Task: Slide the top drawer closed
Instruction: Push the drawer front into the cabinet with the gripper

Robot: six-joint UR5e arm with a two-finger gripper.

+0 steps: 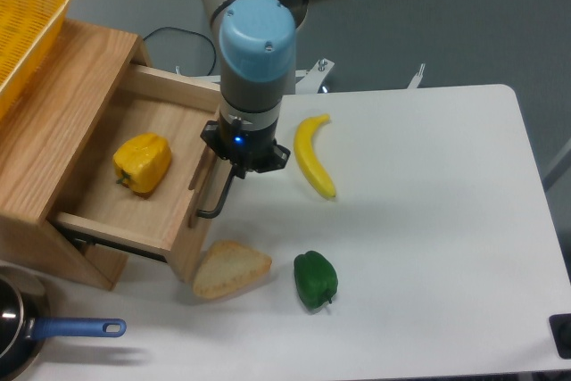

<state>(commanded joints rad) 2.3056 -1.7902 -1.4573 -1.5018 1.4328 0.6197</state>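
The top drawer (pixel 143 220) is a shallow light-oak tray that sticks out part way from the wooden cabinet (pixel 53 104) on the left. A yellow bell pepper (pixel 143 162) lies inside it. A black bar handle (pixel 217 198) runs along its front panel. My gripper (pixel 239 165) points down right at the upper end of that handle, pressed against the drawer front. The wrist hides the fingers, so their state does not show.
On the white table lie a banana (pixel 314 165), a green bell pepper (pixel 316 280) and a slice of bread (pixel 230 269) just below the drawer's corner. A yellow wire basket (pixel 22 28) sits on the cabinet. A blue-handled pan (pixel 53 331) is at the bottom left.
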